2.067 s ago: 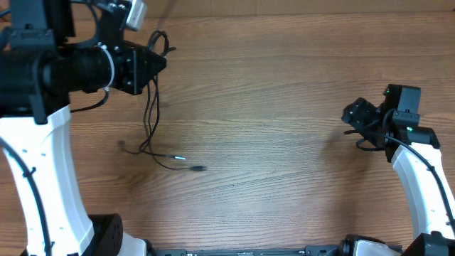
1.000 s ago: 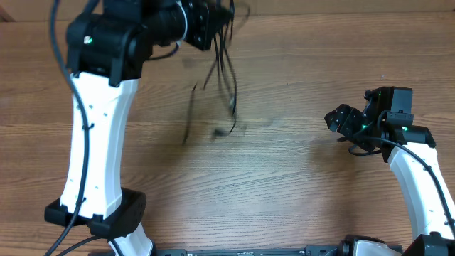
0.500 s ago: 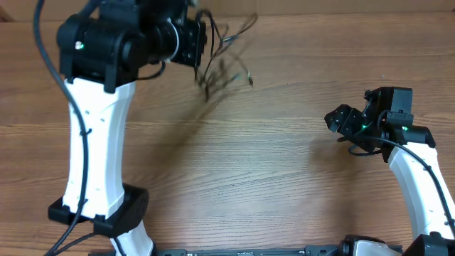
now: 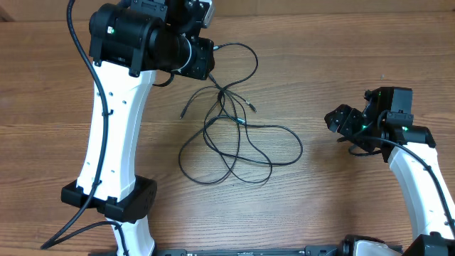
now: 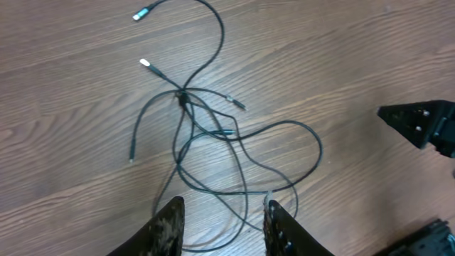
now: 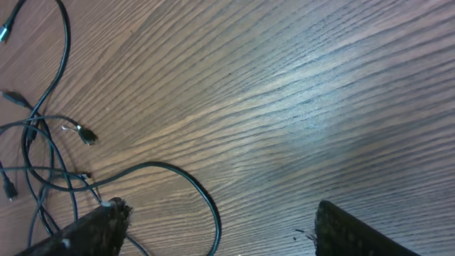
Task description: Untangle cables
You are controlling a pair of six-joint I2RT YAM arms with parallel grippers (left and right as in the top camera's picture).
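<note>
The cables [image 4: 222, 91] lie on the wood-grain table [image 4: 320, 57], left of centre, between the 2 arms and nearer the left one. They are thin, black, round cords, limp and glossy, sprawled in loose oval loops that cross one another. Most strands meet at 1 tight crossing near the top of the heap, and from it wide curves fan out toward the near edge and toward the right arm. In the left wrist view the same crossing [image 5: 183, 96] sits mid-frame, with 2 silver-tipped plugs [image 5: 144, 62] lying free on the wood above it and small dark plug ends scattered around the loops. How many separate cords there are cannot be counted.

The left gripper [image 5: 222, 206] hangs high over the heap with its mottled dark fingers [image 5: 170, 227] parted and nothing pinched between them; the cords seen in the gap lie flat on the table below. From overhead it is a bulky black housing [image 4: 202, 57] on a white arm.

The right gripper [image 6: 220, 210] is spread wide and empty, with 1 curved loop of cable [image 6: 153, 165] lying near its left finger. Overhead it sits well apart, at the right [image 4: 340, 119].
</note>
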